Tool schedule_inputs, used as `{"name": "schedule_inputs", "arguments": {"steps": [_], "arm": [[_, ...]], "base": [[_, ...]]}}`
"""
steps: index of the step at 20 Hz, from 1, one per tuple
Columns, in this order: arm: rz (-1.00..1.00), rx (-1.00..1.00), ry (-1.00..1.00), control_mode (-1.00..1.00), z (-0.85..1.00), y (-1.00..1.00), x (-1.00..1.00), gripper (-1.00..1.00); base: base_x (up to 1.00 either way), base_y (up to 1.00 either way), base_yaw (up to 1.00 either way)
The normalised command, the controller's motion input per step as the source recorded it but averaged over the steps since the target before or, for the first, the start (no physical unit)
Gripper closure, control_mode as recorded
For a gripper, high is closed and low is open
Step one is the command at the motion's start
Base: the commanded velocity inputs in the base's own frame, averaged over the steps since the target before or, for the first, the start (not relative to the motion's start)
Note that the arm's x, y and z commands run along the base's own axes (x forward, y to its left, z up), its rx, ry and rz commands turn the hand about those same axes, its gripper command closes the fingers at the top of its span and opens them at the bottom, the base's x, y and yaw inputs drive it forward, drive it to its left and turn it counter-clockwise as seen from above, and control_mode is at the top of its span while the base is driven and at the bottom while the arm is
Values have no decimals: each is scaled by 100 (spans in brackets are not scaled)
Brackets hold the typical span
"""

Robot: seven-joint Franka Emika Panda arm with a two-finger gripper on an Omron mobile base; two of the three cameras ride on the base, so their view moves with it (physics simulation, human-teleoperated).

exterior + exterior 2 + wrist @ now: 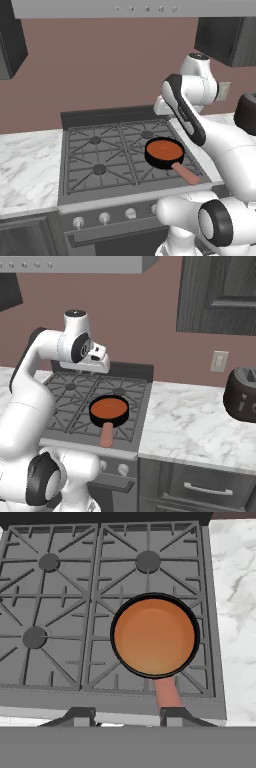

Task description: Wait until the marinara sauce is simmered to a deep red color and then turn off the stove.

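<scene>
Fingers [84, 716] rise as two dark tips at the bottom of the hand view, spread apart and gripping nothing, hovering above the stove's [60, 612] front edge. Sauce [154, 636] fills a black pan [114, 647] right of centre in that frame, on the front right burner, orange in colour. Its pink handle [167, 693] points toward the bottom edge. Marble table [232, 602] fills the right side.

sauce [154, 634] orange-red | pan [116, 657] black, handle [167, 693] salmon | stove [60, 612] dark grey
</scene>
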Motion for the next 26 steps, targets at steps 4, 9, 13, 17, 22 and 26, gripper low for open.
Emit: {"name": "schedule_inputs", "arguments": {"steps": [4, 9, 13, 17, 22, 26], "arm": [[-1, 2, -24, -100, -1, -9, -75, -100], [0, 0, 0, -100, 0, 0, 0, -100], [0, 0, 0, -100, 0, 0, 0, -100], [0, 0, 0, -100, 0, 0, 0, -100], [0, 0, 0, -100, 0, 0, 0, -100], [0, 0, 0, -100, 0, 0, 0, -100]], "base": [[0, 0, 0], [0, 0, 0], [0, 0, 0], [0, 0, 0], [0, 0, 0], [0, 0, 0]]}}
